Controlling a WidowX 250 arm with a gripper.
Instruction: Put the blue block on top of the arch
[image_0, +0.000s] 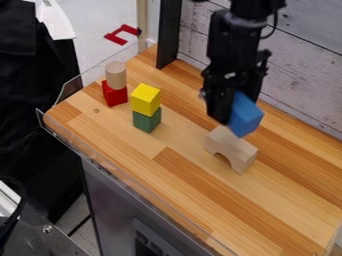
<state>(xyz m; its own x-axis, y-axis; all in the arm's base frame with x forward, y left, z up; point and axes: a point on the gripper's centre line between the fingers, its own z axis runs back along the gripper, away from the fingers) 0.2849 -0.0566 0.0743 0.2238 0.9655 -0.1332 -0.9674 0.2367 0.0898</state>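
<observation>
The blue block (246, 116) is held in the gripper (230, 111), which hangs down from the top of the view over the right-hand part of the worktop (180, 187). The gripper is closed around the block, with one dark finger in plain sight along its left side. The block sits tilted, one corner pointing down, right above the wooden arch (230, 146); whether the two touch, I cannot tell. The arch is pale, unpainted wood and stands upright on the worktop, its curved opening at the bottom.

To the left, well apart from the arch, a yellow block (145, 99) rests on a green block (147, 121). Further left and a little behind stands another pair: a light wooden cylinder (115, 75), upright on a red block (115, 94). The two stacks are near each other but apart. A clear rim (130, 181) runs along the front edge of the worktop. Behind it are a black post (168, 32) and a wall of whitish planks (304, 75).
</observation>
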